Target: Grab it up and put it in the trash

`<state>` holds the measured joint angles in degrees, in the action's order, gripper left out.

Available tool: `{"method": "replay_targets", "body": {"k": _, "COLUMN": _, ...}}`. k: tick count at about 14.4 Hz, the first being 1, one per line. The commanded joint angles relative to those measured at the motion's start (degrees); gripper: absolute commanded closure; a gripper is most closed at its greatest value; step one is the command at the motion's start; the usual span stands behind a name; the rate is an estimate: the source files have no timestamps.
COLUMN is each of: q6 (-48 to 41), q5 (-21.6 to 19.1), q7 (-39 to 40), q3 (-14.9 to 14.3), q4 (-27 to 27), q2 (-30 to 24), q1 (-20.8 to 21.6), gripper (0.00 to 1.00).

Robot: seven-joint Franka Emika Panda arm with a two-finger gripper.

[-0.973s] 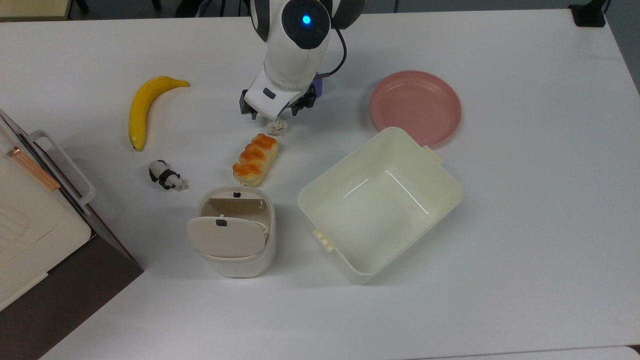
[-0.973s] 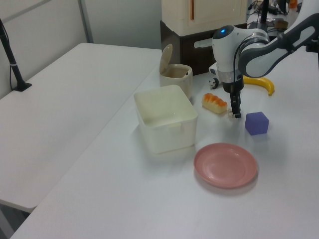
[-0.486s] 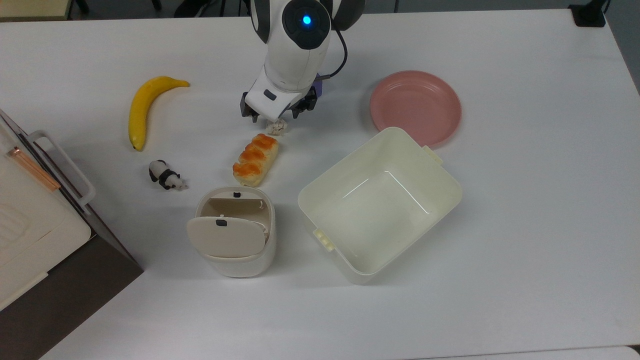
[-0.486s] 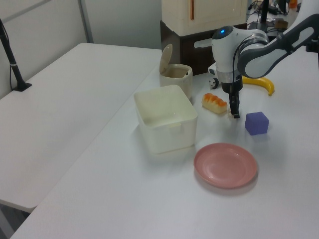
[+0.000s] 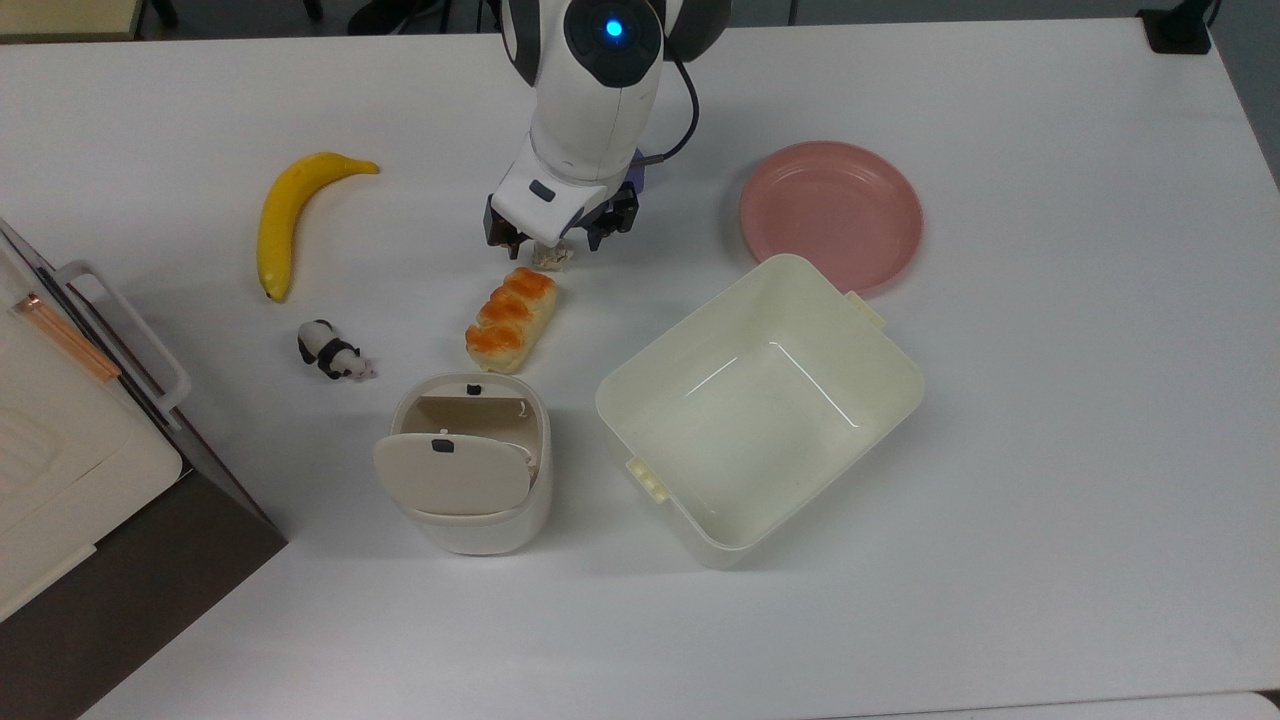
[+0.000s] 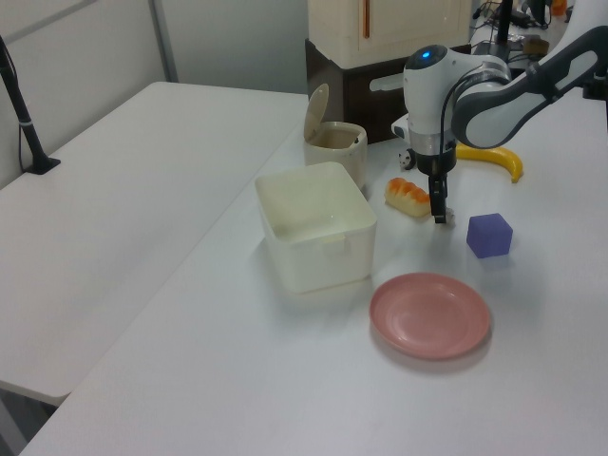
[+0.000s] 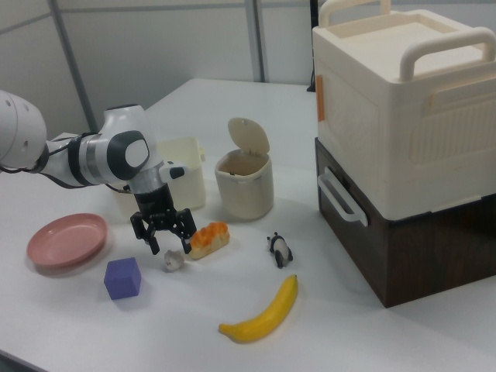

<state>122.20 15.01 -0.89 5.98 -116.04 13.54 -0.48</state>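
Observation:
The small crumpled off-white paper wad (image 5: 553,257) lies on the white table just beyond the end of the bread roll (image 5: 510,318). My gripper (image 5: 548,240) stands open directly over the wad, one finger on each side of it. In the right view the fingertips (image 7: 155,248) hang just above the wad (image 7: 173,262). The trash (image 5: 480,530), a small cream bin with its flap lid tipped up, stands beyond the roll toward the top view's bottom. It also appears in the left view (image 6: 337,157) and in the right view (image 7: 244,198).
A purple cube (image 7: 122,277) sits close behind the gripper. A large open cream tub (image 5: 905,362) and a pink plate (image 5: 830,212) lie to the top view's right. A banana (image 5: 295,215), a toy panda (image 5: 333,352) and a cabinet (image 5: 60,440) are to the top view's left.
The gripper has shifted slightly over the paper wad, so its open fingers now straddle it. The wad and everything else stayed put.

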Motion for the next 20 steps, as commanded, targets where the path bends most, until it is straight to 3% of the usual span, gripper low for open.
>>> {"method": "replay_targets", "body": {"k": 1, "q6": 0.94, "q5": 1.16, "q7": -0.87, "q3": -0.26, "q4": 0.11, "q2": 0.26, "q1": 0.40, "gripper": 0.20}}
{"method": "replay_targets", "body": {"k": 2, "q6": 0.94, "q5": 1.25, "q7": -0.95, "q3": -0.26, "q4": 0.11, "q2": 0.26, "q1": 0.31, "gripper": 0.22}}
{"method": "replay_targets", "body": {"k": 3, "q6": 0.94, "q5": 1.25, "q7": -0.87, "q3": -0.26, "q4": 0.11, "q2": 0.26, "q1": 0.31, "gripper": 0.31}}
{"method": "replay_targets", "body": {"k": 11, "q6": -0.20, "q5": 1.25, "q7": -0.95, "q3": -0.26, "q4": -0.50, "q2": 0.35, "q1": 0.13, "gripper": 0.37}}
{"method": "replay_targets", "body": {"k": 15, "q6": -0.82, "q5": 1.34, "q7": -0.87, "q3": -0.26, "q4": -1.29, "q2": 0.35, "q1": 0.13, "gripper": 0.51}}
{"method": "replay_targets", "body": {"k": 20, "q6": -1.09, "q5": 1.60, "q7": -0.86, "q3": -0.26, "q4": -1.12, "q2": 0.26, "q1": 0.13, "gripper": 0.85}}
